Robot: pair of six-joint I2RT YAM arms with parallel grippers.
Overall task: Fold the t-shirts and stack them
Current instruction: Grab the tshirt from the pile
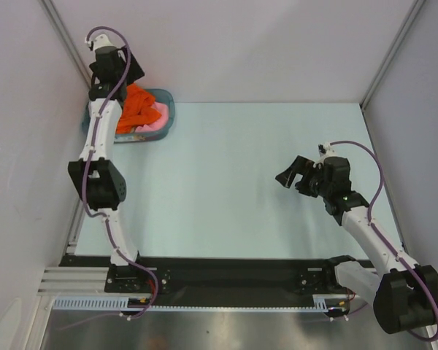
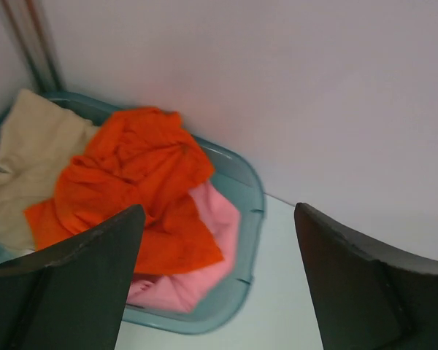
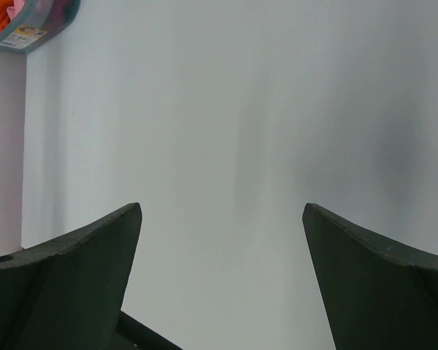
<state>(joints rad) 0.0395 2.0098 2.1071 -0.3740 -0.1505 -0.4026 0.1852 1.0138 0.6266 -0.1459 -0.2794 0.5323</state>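
Three garments: the t-shirts lie crumpled together in one heap inside the teal basket (image 2: 254, 208). None is folded and none is out on the table (image 1: 241, 168).
Basket's place: far left corner of the table, close against the wall.
Top of the heap: the orange t-shirt (image 2: 139, 168) is bunched into ridges and drapes over the other two.
Underneath, on the side toward the table's middle: the pink t-shirt (image 2: 179, 284), with only a flap showing.
Other side of the basket: the beige t-shirt (image 2: 29, 153), partly under the orange cloth.
Left arm: the left gripper (image 2: 219, 211) hangs above the basket with its fingers spread wide. Nothing is between them and they are clear of the cloth.
Right arm: the right gripper (image 3: 223, 208) is over bare table toward the right edge, well apart from the basket. Its fingers are released and it holds nothing.
Step in hand: probably the first pick, with all folding and stacking yet to do.
How the cloth will handle: soft, light and limp, not fragile. It should sag from any single hold and may drag a neighbouring garment up with it.
Where to take hold: a raised ridge of the orange cloth near the heap's crown, pinched deep enough to gather more than one layer. Collar and sleeves cannot be made out in the crumple.
Risk: the pink flap riding along, or the light basket shifting as the shirt is lifted.
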